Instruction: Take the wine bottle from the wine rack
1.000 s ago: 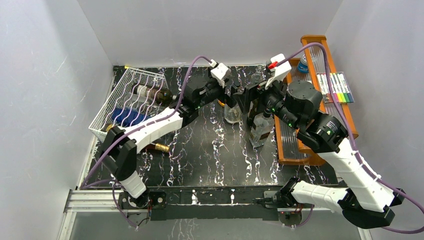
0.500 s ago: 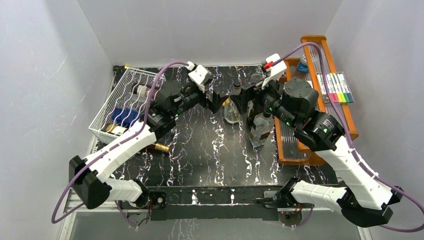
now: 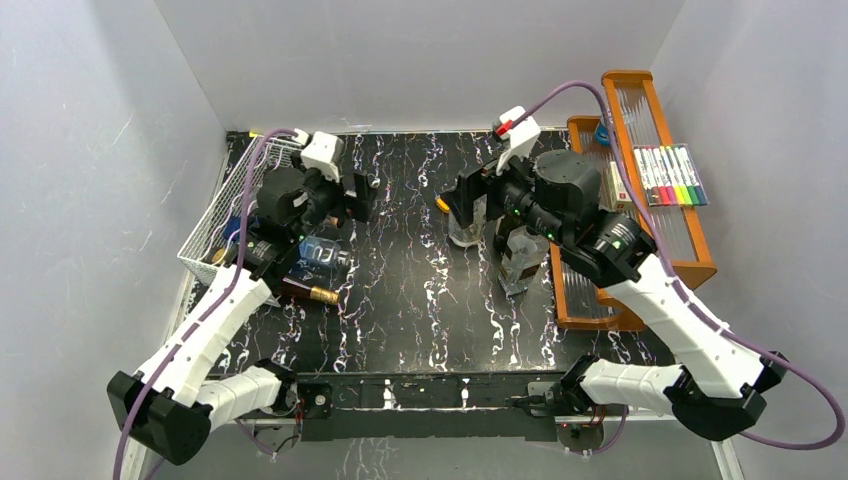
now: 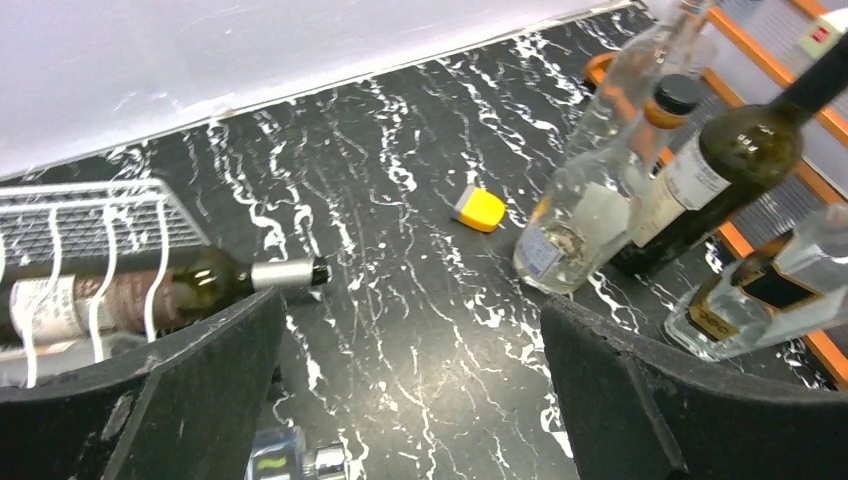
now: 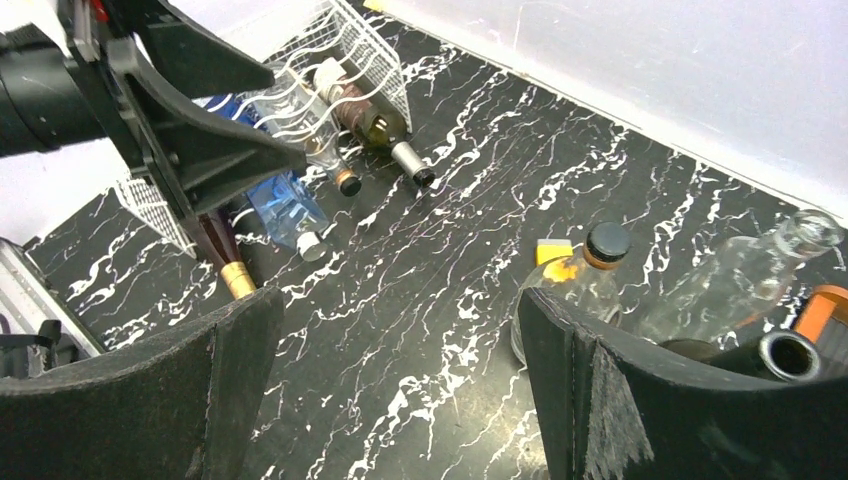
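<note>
Now poised wide open and empty at the left gripper (image 4: 410,390), just right of the white wine rack (image 4: 90,200) at far left, with the green wine bottle (image 4: 150,295) lying inside, neck poking out over the table (image 4: 400,200), and the right gripper (image 5: 400,390) equally agape by the other bottles (image 4: 580,215) at right, grasp and lift-out not yet begun.

The white-and-black left arm (image 3: 205,335) and right arm (image 3: 680,320) are wearing long purple cables (image 3: 565,90), tiny green lights (image 3: 617,243) are glowing, and black rough fingers (image 4: 190,400) are showing.
</note>
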Action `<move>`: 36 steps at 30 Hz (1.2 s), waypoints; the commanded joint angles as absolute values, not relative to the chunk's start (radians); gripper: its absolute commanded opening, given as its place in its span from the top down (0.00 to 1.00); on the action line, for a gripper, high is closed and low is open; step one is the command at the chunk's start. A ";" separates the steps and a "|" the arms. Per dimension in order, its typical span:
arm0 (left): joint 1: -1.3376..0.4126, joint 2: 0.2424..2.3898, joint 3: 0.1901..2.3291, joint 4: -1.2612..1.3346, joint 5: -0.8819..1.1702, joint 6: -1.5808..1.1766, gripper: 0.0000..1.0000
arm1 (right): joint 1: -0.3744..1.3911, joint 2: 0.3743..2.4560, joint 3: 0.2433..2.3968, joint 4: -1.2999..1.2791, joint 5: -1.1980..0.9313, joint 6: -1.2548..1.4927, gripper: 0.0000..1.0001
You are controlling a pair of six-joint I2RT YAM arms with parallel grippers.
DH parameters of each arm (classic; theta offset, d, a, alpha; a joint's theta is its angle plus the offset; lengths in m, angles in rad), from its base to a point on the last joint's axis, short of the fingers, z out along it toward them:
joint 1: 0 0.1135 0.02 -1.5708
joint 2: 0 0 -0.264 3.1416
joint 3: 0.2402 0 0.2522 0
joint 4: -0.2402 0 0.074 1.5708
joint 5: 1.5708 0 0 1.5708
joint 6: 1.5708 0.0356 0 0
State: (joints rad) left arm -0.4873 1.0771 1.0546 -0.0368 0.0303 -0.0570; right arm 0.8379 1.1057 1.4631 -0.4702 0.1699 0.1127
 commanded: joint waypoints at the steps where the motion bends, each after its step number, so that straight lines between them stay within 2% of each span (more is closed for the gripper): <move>1: -0.416 1.038 1.082 -0.140 0.002 -0.099 0.02 | 0.834 1.146 1.466 -0.388 0.122 0.132 0.02; 6: -0.298 1.072 1.164 -0.300 -0.063 -0.139 0.02 | 0.834 1.226 1.474 -0.380 0.066 0.148 0.02; 12: -0.175 1.049 1.207 -0.375 -0.086 -0.198 0.02 | 0.836 1.325 1.487 -0.364 -0.002 0.195 0.02; 24: -0.173 0.957 1.294 -0.420 -0.136 -0.178 0.02 | 0.959 1.580 1.609 -0.362 -0.010 0.337 0.02; 36: -0.192 0.860 1.317 -0.513 -0.234 -0.070 0.02 | 1.034 1.894 1.755 -0.218 -0.058 0.402 0.02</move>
State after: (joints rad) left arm -0.1875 0.9001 1.2739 -0.4706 -0.1699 -0.1238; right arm 1.0283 1.8347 1.6821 -0.3378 -0.0170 0.3611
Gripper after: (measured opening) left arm 0.981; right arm 0.981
